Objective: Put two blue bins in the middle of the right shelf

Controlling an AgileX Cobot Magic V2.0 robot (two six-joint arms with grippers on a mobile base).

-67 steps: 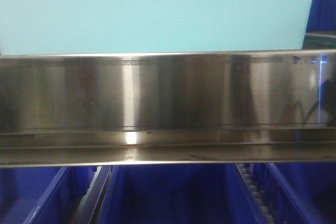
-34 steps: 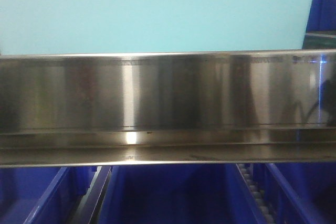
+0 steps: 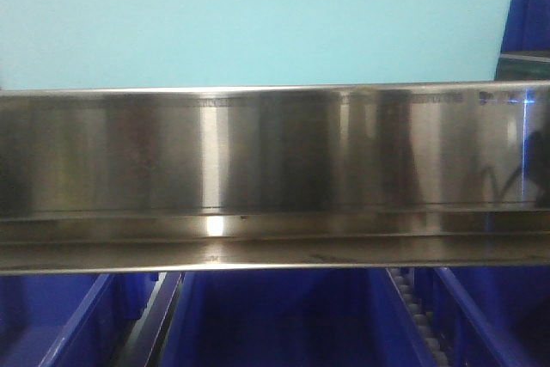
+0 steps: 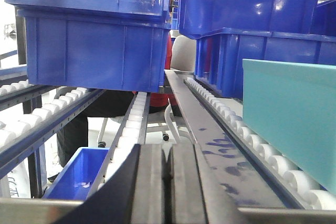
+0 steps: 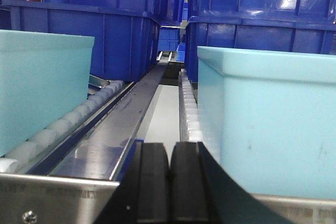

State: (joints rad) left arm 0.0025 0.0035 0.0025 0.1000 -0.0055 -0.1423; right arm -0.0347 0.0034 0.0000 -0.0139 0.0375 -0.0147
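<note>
One pale cyan bin [image 3: 258, 23] fills the top of the front view, standing behind the shiny front rail [image 3: 275, 152] of the right shelf middle. In the right wrist view, two pale cyan bins stand on the roller tracks, one at the left [image 5: 42, 87] and one at the right [image 5: 268, 129]. My right gripper [image 5: 169, 182] sits shut and empty at the rail, in the gap between them. My left gripper [image 4: 167, 182] is shut too, holding nothing, with a pale cyan bin [image 4: 294, 119] to its right.
Dark royal-blue bins [image 4: 94, 45] stand stacked further back on the roller lanes [image 4: 134, 119], and more [image 5: 252, 3] behind the cyan bins. Other dark blue bins [image 3: 275, 324] sit on the tier below the rail. A steel divider strip [image 5: 131, 114] runs between lanes.
</note>
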